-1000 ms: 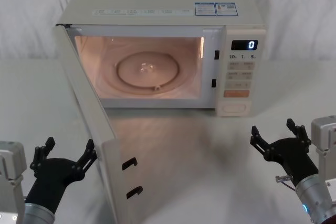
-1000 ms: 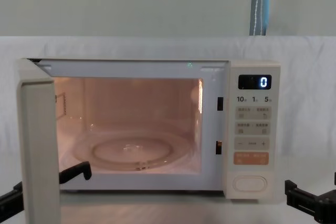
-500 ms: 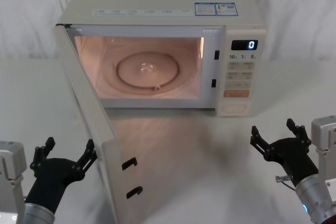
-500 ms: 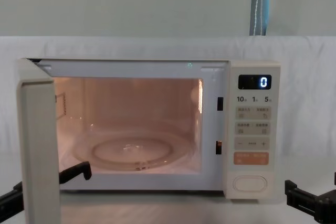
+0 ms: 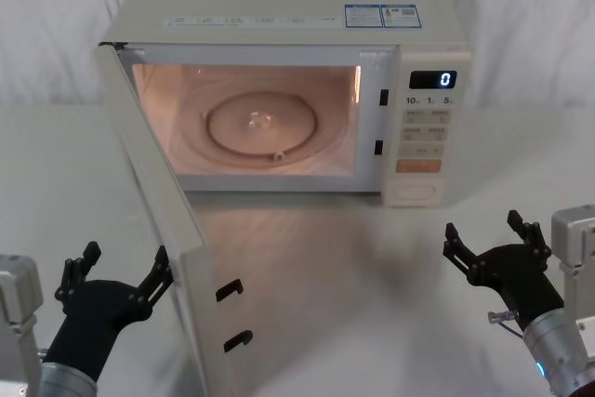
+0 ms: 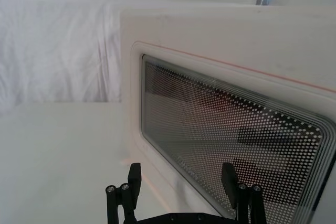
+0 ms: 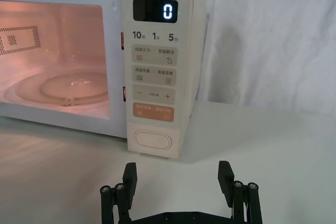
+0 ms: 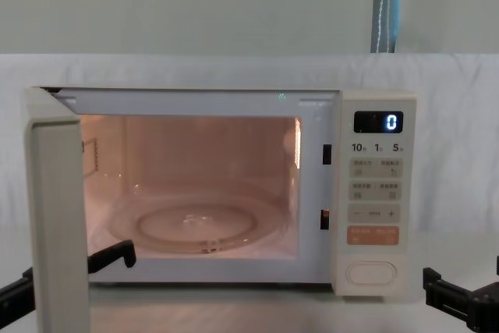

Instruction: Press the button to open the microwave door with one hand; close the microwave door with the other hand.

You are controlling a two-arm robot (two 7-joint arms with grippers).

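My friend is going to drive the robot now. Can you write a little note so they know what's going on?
Left gripper: open, low on the left, just outside the open microwave door, facing its window.
Right gripper: open, low on the right, in front of the control panel, holding nothing.
Microwave: at the back of the table, light on, display showing 0, glass plate inside.
Done: the door is open, so the button step looks finished.
Left: push the door shut, likely with the left gripper.

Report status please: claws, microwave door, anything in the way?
Left claw open, just outside the door. Right claw open, low, short of the button. Door wide open, microwave lit inside. Nothing in the way.
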